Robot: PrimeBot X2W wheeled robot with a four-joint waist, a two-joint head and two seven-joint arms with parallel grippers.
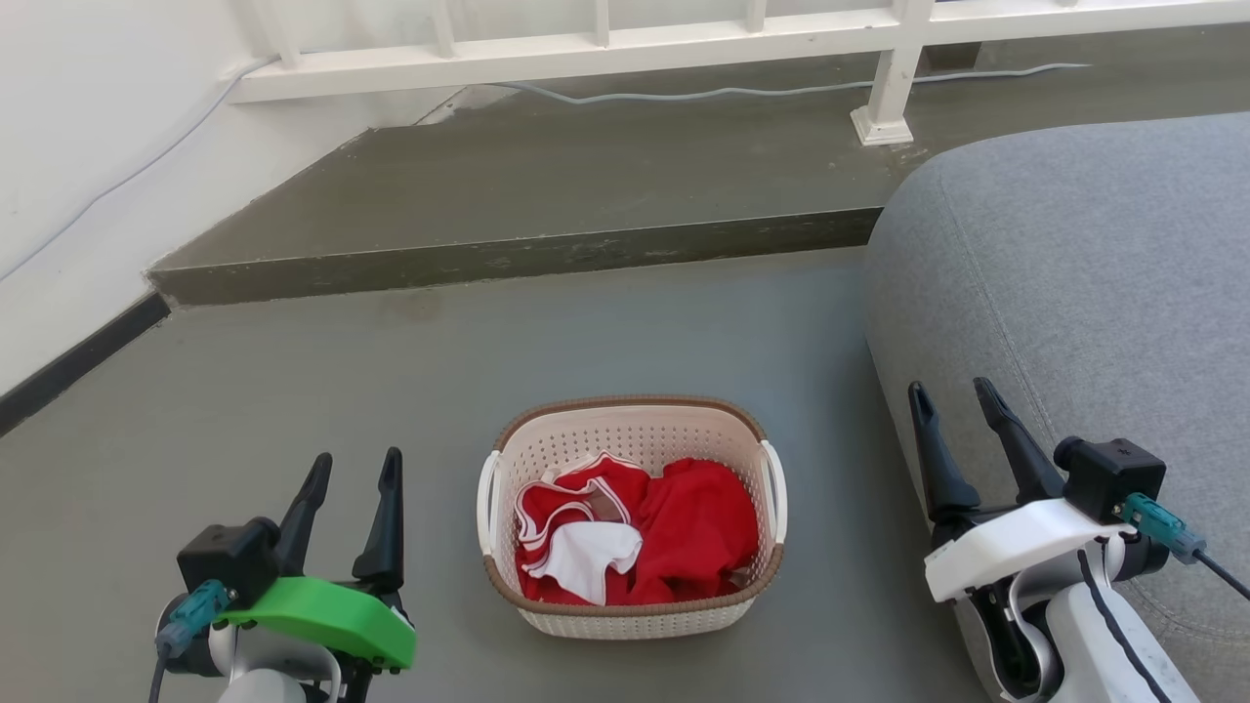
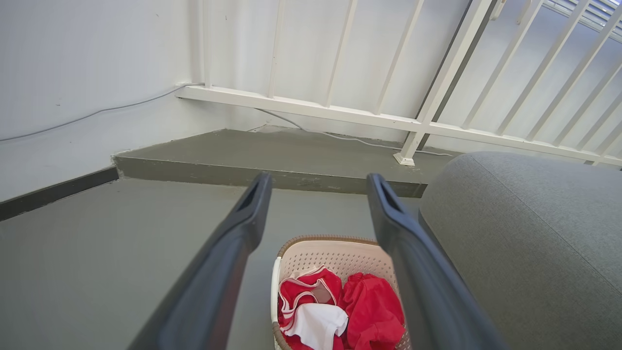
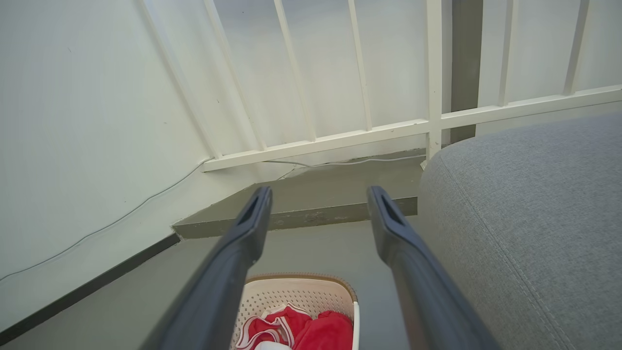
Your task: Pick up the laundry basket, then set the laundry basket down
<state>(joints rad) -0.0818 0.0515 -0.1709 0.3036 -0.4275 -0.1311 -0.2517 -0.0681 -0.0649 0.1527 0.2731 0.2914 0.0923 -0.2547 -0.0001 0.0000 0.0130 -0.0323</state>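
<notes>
Laundry basket: the laundry basket (image 1: 635, 434) is seen standing upright on the grey floor (image 1: 293, 391), between the two tools and just beside a grey cushion (image 1: 1074, 273).
Contents: red clothes (image 1: 693, 527) with white trim are heaped inside, below the rim.
Left tool: the left tool (image 1: 357, 459) is held spread wide, nothing gripped, well apart from the basket's left handle (image 1: 484, 503).
Right tool: the right tool (image 1: 949, 388) is likewise parted and empty, apart from the right handle (image 1: 777, 493), over the cushion's edge.
Stage: the scene is judged to fit both a basket waiting to be lifted and one already set back on the floor; which cannot be settled.
Handling: one loop handle faces each tool. The thin perforated walls are judged likely to flex, so the load would stay level only if both sides were borne evenly.
Risk: the cushion lies close on the right, leaving little room there.
Hidden: the basket's base is covered by clothes. Its near end is cut off in both wrist views, and part of it is masked by fingers.
</notes>
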